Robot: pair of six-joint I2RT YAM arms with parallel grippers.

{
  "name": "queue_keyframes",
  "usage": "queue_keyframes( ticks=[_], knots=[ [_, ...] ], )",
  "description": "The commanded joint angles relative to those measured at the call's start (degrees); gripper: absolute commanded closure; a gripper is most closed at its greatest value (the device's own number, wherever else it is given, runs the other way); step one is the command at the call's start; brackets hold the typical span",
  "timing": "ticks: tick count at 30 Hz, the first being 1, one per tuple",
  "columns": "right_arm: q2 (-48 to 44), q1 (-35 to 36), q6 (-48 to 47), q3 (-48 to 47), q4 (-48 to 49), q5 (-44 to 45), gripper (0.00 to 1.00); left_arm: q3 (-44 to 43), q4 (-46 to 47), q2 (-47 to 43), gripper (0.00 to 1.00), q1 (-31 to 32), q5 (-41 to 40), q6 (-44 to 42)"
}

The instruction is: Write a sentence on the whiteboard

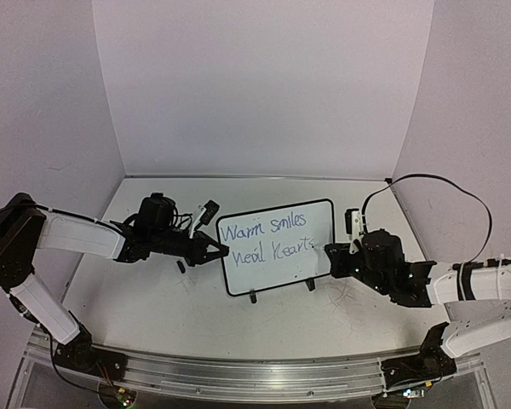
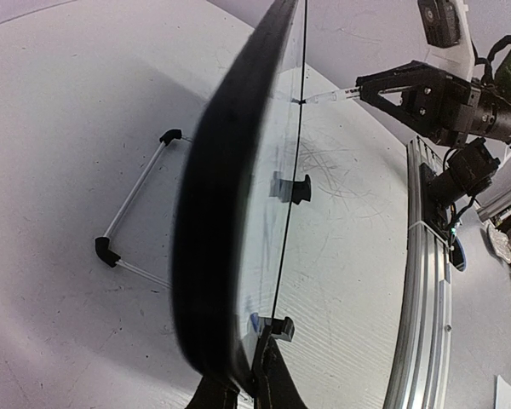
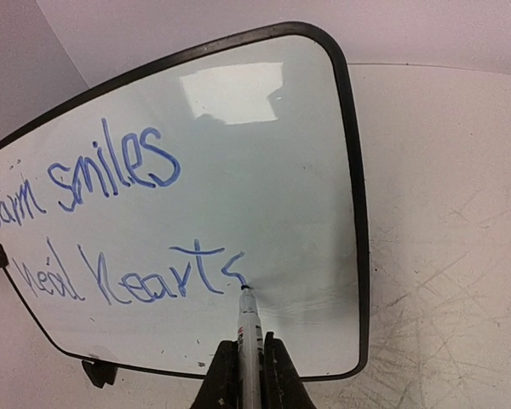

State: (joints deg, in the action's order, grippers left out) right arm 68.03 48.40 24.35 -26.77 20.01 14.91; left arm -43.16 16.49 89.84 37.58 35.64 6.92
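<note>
The whiteboard stands upright on its two black feet in the middle of the table. The sentence is in blue in two lines, "Warm smiles" over "heal hearts". My left gripper is shut on the board's left edge; in the left wrist view its jaws clamp the black frame, seen edge-on. My right gripper is shut on a white marker. The marker's tip touches the board at the end of the last "s" of the sentence. The right gripper sits at the board's right edge.
A thin white rod with black ends lies on the table behind the board. An aluminium rail runs along the near table edge. White walls close in the back and both sides. The tabletop is scuffed with grey marks.
</note>
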Motion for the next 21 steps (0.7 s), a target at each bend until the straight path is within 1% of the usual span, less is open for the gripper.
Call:
queue_keyframes(
  ticks=[1,8,11,14,18,21],
  knots=[
    [0.4,-0.2,0.9,0.5,0.3,-0.2,1.0,-1.1,-3.5,0.0,1.0,-0.6,-9.2,-3.4],
    [2.8,-0.2,0.9,-0.9,4.8,-2.3,1.0,-1.0,-3.6,-0.3,1.0,-0.6,-9.4,-3.4],
    [2.6,-0.2,1.1,-1.6,5.3,-1.2,1.0,-1.2,-3.7,0.0,1.0,-0.6,-9.2,-3.4],
    [0.5,-0.2,1.0,-0.7,5.0,-0.9,1.0,-1.2,-3.7,0.2,1.0,-0.6,-9.3,-3.4],
    [-4.2,-0.2,0.8,0.9,1.7,-2.0,1.0,-1.2,-3.7,0.1,1.0,-0.6,-9.5,-3.6],
    [-7.3,-0.2,0.6,1.6,-1.3,-0.5,1.0,-1.0,-3.8,0.2,1.0,-0.6,-9.6,-3.6]
  ],
)
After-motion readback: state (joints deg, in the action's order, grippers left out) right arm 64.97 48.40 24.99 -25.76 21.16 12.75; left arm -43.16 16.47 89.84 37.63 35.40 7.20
